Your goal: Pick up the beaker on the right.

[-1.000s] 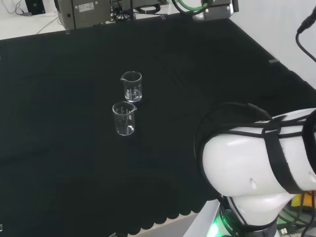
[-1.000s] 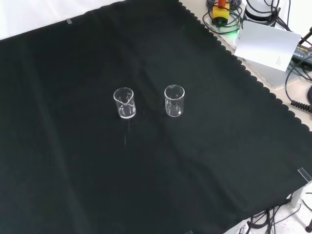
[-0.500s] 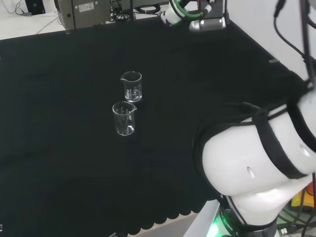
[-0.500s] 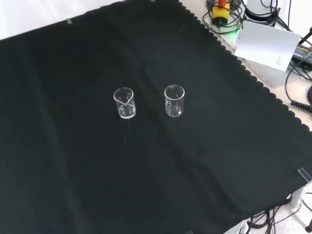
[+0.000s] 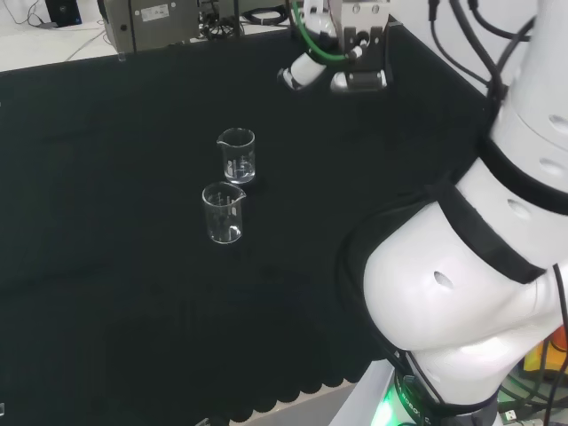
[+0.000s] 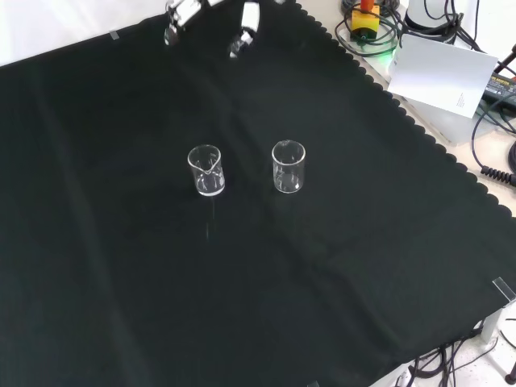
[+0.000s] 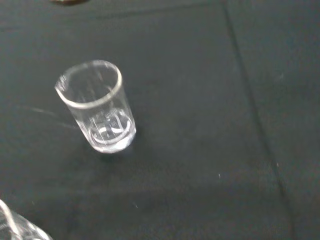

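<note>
Beaker on the right [image 6: 289, 167] — right as the front view has it — stands upright on the black-clothed table [image 6: 363, 266], just beside its twin, the other beaker [image 6: 205, 170], with a clear gap between the two. It looks empty, and I'd judge it light, rigid, slick-walled and breakable, so a tip or a knock against its neighbour is the risk. The best hold looks to be around the straight wall at mid-height, fingers on one side and thumb on the other, clear of the pouring lip. The hand [image 6: 247, 16] hangs well apart at the far edge of the cloth, fingers spread and straight, holding nothing. Writing? Faint white scale marks on the glass — too small to read.
</note>
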Robot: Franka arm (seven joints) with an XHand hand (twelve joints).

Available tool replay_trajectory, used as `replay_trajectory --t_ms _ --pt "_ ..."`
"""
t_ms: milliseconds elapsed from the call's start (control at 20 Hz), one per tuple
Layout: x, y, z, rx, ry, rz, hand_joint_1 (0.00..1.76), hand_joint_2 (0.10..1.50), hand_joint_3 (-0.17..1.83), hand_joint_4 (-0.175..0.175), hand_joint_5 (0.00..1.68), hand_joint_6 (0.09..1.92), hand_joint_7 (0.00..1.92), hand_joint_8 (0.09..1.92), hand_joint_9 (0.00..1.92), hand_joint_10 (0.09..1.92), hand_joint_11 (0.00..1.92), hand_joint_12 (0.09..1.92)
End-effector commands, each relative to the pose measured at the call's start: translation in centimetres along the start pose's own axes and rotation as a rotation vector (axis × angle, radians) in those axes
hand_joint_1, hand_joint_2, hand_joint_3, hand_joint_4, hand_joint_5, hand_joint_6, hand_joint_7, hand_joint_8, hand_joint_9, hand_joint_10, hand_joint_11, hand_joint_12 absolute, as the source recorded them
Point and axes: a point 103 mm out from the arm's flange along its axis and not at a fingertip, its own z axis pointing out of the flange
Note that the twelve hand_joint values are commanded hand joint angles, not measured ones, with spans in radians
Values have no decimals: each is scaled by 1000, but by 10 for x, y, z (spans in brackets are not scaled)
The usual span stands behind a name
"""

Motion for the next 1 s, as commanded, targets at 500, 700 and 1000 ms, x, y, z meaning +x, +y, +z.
replay_trajectory --t_ms 500,700,1000 --pt "23 95 88 23 206 -206 734 612 591 10 294 87 126 533 293 632 31 1405" --pt "24 99 100 36 226 -228 755 603 591 10 301 87 129 535 292 627 38 1405" --pt "22 101 120 21 295 -264 771 590 600 5 346 87 215 571 330 632 45 1404"
